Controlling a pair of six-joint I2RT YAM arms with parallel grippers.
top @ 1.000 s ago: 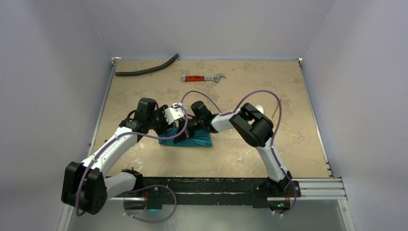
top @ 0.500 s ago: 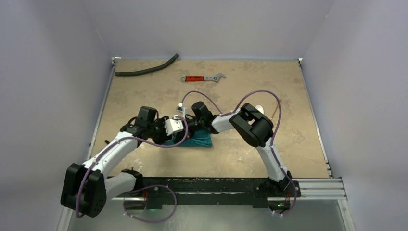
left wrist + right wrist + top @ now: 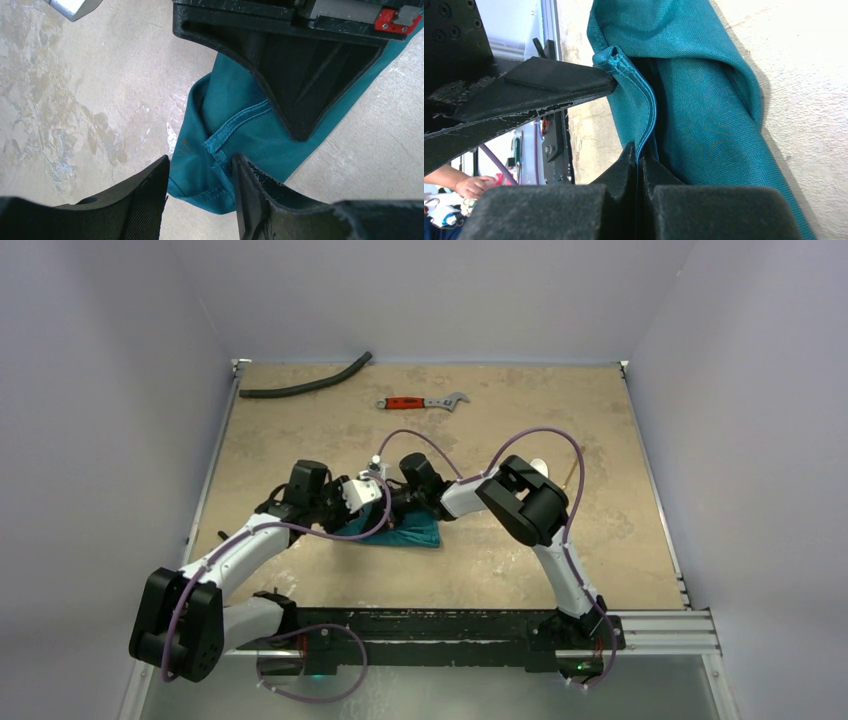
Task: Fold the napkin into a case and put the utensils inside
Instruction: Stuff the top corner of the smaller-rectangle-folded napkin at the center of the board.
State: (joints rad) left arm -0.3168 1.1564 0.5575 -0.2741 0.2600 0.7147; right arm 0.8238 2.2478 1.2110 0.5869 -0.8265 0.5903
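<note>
Two grippers meet over the napkin (image 3: 410,530), a teal-green cloth lying bunched and folded on the tan table (image 3: 500,430), left of centre and nearer the arms' bases than the far wall. The right gripper (image 3: 638,156) is clenched on the napkin. In its wrist view the two black fingers press together with the cloth's stitched hem pinched between their tips. The hem rises from them in a narrow ridge, and the rest of the cloth lies in soft layered folds to the right.

The left gripper (image 3: 201,161) stands released, its fingers (image 3: 142,200) spread apart over a corner of the napkin. A length of stitched hem and a small fold show in the gap between them. Whether those fingertips touch the cloth cannot be told. The right gripper's black finger fills the top of the left wrist view, directly over the cloth.

The utensils lie well apart from the napkin, to the right behind the right arm's elbow. A white spoon (image 3: 540,463) is mostly hidden there, with a slim wooden utensil (image 3: 575,472) just beside it. Neither is in the cloth. Near the far edge lie a red-handled wrench (image 3: 420,402) and, to its left, a black hose (image 3: 305,383).
</note>
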